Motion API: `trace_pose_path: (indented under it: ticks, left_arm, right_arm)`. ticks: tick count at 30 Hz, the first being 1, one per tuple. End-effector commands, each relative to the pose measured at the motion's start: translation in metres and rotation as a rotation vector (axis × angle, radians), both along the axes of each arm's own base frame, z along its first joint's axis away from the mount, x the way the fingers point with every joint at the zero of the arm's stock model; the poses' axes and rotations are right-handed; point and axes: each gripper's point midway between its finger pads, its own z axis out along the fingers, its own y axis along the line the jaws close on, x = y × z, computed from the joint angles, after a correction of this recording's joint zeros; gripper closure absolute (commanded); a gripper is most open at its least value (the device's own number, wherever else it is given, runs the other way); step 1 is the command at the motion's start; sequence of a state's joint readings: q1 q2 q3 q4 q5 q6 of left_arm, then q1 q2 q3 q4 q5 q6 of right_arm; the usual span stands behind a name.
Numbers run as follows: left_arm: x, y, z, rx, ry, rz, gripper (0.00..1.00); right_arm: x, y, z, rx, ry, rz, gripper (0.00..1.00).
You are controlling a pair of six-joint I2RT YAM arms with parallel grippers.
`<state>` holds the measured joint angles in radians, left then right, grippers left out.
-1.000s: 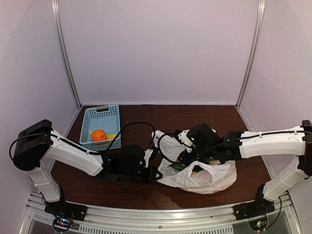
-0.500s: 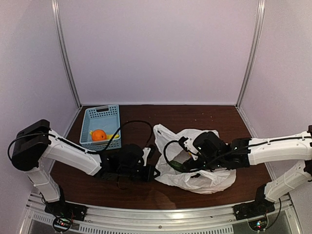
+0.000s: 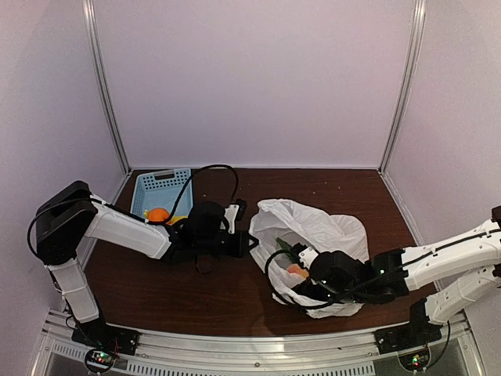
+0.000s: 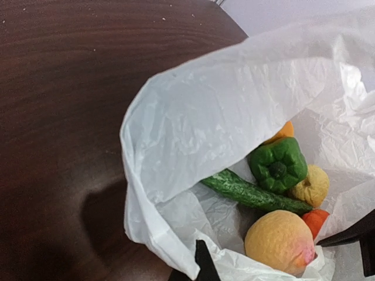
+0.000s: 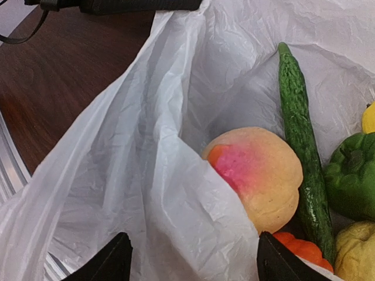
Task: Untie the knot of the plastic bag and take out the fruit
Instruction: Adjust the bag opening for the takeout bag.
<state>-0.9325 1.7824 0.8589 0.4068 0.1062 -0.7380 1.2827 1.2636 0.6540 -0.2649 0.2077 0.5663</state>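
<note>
Dark wood counter [image 3: 196, 290], pale booth walls [image 3: 250, 78]. Plastic bag [image 3: 321, 227] open at lower centre-right, fruit [image 5: 258, 175] inside: peach [image 4: 280, 241], cucumber [image 4: 252, 193], green pepper [image 4: 278, 165]. Left hand [image 3: 244, 241] clamped on bag's left rim; right hand [image 5: 196, 260] spread wide at lower rim. Blue basket [image 3: 160, 184] upper left.

Inside the plastic bag [image 5: 146, 193], a peach [image 5: 258, 175] lies just beside a long cucumber [image 5: 299, 129] and green pepper [image 5: 351, 175]

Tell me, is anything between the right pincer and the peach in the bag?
Yes. A fold of the plastic bag lies just ahead of the right pincer and covers the near side of the peach.
</note>
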Motion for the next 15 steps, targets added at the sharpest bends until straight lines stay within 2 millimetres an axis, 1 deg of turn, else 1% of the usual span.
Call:
trace_pose_path:
  ticks: [1, 2, 3, 5, 7, 9, 11, 13, 14, 15]
  left_arm:
    - [0.035, -0.004, 0.025, -0.031, -0.145, 0.007, 1.0]
    - [0.042, -0.003, 0.031, -0.041, -0.165, 0.016, 1.0]
    - [0.047, -0.003, 0.036, -0.052, -0.188, 0.018, 1.0]
    - [0.055, -0.003, 0.044, -0.068, -0.223, 0.023, 1.0]
    - [0.057, -0.008, 0.05, -0.079, -0.234, 0.006, 1.0]
    - [0.053, -0.014, 0.052, -0.091, -0.223, -0.034, 0.99]
    - [0.044, -0.015, 0.053, -0.108, -0.192, -0.066, 0.79]
    - [0.033, -0.012, 0.051, -0.132, -0.144, -0.08, 0.59]
    - [0.026, -0.009, 0.051, -0.147, -0.118, -0.08, 0.45]
    - [0.019, -0.006, 0.051, -0.159, -0.095, -0.08, 0.35]
  right_arm:
    - [0.003, 0.012, -0.001, 0.019, -0.034, -0.07, 0.26]
    - [0.003, 0.015, -0.001, 0.03, -0.037, -0.074, 0.26]
    - [0.004, 0.021, -0.001, 0.042, -0.042, -0.078, 0.26]
    - [0.01, 0.024, 0.002, 0.047, -0.059, -0.108, 0.26]
    - [0.016, 0.023, 0.005, 0.023, -0.083, -0.146, 0.24]
    - [0.023, 0.019, 0.015, 0.009, -0.108, -0.189, 0.21]
    - [0.028, 0.013, 0.031, 0.012, -0.145, -0.22, 0.15]
    - [0.032, 0.008, 0.045, 0.016, -0.176, -0.234, 0.1]
    - [0.033, 0.007, 0.049, 0.017, -0.188, -0.237, 0.08]
    - [0.034, 0.005, 0.051, 0.013, -0.198, -0.241, 0.08]
